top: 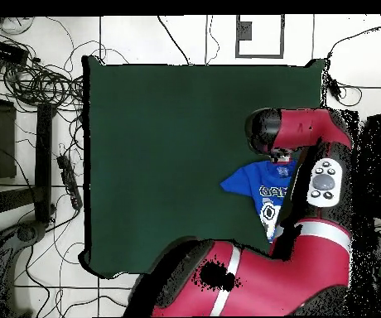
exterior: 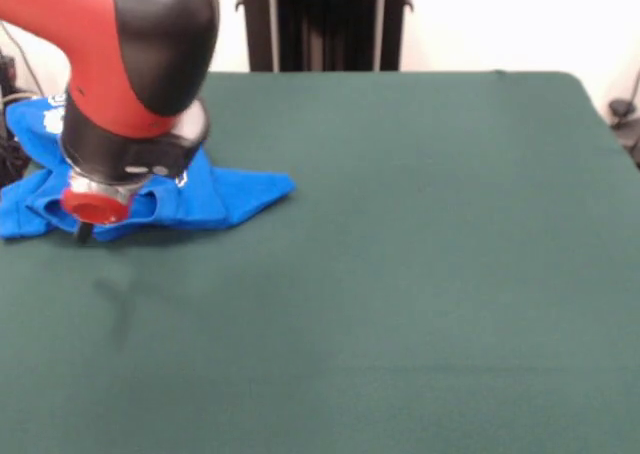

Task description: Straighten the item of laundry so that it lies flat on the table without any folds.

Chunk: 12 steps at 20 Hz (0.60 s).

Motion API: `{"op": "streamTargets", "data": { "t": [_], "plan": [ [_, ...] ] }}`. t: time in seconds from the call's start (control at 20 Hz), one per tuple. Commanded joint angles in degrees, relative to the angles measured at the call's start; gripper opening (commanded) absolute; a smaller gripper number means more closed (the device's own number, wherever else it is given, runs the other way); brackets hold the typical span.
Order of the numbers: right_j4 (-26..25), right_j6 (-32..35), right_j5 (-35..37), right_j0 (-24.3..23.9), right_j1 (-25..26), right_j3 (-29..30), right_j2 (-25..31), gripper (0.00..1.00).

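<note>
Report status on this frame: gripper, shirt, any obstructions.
Gripper just above the shirt, finger state hidden by the arm. Blue T-shirt bunched near the table edge, not flat. Nothing else on the cloth.

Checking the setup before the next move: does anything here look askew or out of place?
Yes. The blue T-shirt lies bunched and folded at one edge of the green table, not flat. The arm's gripper is just above it, its fingers hidden. Nothing looks spilled or damaged.
</note>
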Motion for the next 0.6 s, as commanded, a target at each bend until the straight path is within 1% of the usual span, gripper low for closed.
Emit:
{"op": "streamTargets", "data": {
  "t": [0.05,0.25,0.4,0.6],
  "plan": [
    [-0.62,-12.15,17.03,4.43,7.26,-6.74,3.84,1.00],
    [-2.40,-12.99,13.92,3.49,8.57,-6.44,3.61,1.00],
    [-3.09,-12.93,12.14,2.92,10.94,-6.92,3.46,1.00],
    [-5.25,-10.03,5.33,2.55,14.63,-8.19,2.51,1.00]
  ]
}}
